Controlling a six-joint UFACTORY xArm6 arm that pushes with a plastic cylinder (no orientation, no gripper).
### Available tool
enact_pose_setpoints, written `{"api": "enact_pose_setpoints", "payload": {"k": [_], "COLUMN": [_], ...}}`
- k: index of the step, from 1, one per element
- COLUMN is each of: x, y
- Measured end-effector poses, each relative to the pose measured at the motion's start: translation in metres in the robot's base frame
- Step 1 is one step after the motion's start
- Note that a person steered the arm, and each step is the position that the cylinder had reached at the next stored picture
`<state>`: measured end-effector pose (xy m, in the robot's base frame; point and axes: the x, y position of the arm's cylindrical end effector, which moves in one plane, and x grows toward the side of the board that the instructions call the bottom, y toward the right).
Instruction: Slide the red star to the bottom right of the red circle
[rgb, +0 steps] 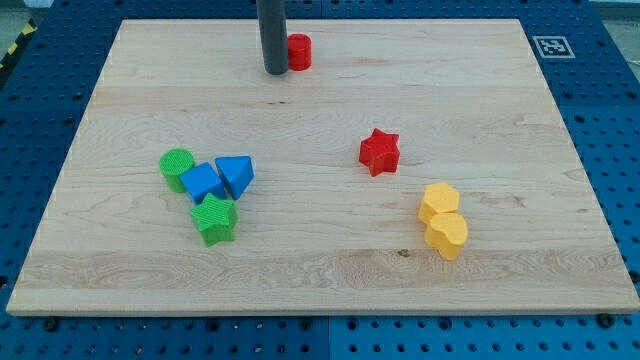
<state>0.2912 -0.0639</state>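
The worktop (320, 270) is a pale wooden board lying on a blue perforated base. The arm ends in a dark rod; there are no fingers on this rig, so nothing is spread, pressed together or pinching. The rod's tip (275, 72) rests near the view's top, just beside the red circle (299, 51), on that block's left and slightly lower side. Whether the two touch cannot be told; they appear very close.

The red star (379, 151) stands alone near the middle of the board, to the view's right of centre. It is well apart from the red circle, lying below it and to its right. In direction it is already on the correct side, but it is judged too far off to count as placed: the task is not yet done, and no contact with the star is evident.

Other blocks are present and uninvolved. A cluster sits at the view's left: a green cylinder (177, 168), a blue cube (203, 183), a blue triangular block (236, 174) and a green star (214, 219), all touching or nearly so. Two yellow blocks (442, 221), a hexagon and a heart, stand one against the other at the lower right, near the red star but apart from it.

Remaining work, as judged: the tip must leave the circle, come round to the star's lower-right side, and push it up and leftward until it sits just beside the circle's lower right. The path between star and circle holds no obstruction.
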Motion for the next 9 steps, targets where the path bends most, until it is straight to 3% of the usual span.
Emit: {"api": "enact_pose_setpoints", "payload": {"k": [2, 3, 4, 5, 6, 7, 8, 9], "x": [-0.052, -0.052, 0.001, 0.038, 0.045, 0.116, 0.190, 0.209], "y": [0.037, 0.040, 0.039, 0.089, 0.167, 0.212, 0.225, 0.226]}}
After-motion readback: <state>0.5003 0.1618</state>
